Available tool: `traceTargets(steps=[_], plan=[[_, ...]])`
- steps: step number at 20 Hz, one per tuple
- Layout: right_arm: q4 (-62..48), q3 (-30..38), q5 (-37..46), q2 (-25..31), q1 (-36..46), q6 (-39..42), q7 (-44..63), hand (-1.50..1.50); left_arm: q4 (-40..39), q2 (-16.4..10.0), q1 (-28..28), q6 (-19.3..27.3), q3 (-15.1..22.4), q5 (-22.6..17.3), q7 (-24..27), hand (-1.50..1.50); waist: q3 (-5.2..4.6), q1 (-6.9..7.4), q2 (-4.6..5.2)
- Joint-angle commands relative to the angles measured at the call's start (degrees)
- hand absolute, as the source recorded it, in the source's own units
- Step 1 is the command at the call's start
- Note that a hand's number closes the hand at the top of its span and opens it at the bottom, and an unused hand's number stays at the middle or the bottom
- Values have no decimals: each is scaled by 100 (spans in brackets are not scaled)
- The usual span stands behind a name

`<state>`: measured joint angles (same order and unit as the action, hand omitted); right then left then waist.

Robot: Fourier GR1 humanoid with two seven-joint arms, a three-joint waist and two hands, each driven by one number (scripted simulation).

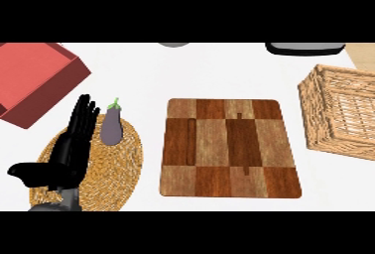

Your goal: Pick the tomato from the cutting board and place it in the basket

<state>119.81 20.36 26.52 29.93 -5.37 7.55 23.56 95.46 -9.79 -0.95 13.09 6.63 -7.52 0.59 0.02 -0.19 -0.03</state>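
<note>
The wooden cutting board [230,148] lies in the middle of the counter, and no tomato shows on it or anywhere else in the head view. The wicker basket [338,111] stands at the right edge, tilted, with nothing visible inside. My left hand [67,149] rests open at the lower left, fingers straight and pointing up, over a round woven mat [110,166]. My right hand does not show.
A purple eggplant [111,125] lies on the mat just right of my left hand's fingers. A red box [36,79] sits at the upper left. A dark object [304,48] and a grey one [174,44] peek in at the top edge.
</note>
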Motion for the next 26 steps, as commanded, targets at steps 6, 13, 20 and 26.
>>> traceTargets(steps=[6,13,20,26], plan=[[-1210,219,454,-32,166,138,-1147,150,1,243,149,-88,-33,222,188,0,-2,23,2],[-2840,282,748,-156,585,-349,-2135,150,-393,302,-473,-124,-325,193,-71,0,-1,22,8],[-3619,536,658,-80,1030,-329,-2434,150,183,433,83,-158,-96,496,-154,0,-1,37,2],[-4063,928,587,-229,923,-664,-2482,150,160,258,5,-448,-400,231,-305,0,0,38,2]])
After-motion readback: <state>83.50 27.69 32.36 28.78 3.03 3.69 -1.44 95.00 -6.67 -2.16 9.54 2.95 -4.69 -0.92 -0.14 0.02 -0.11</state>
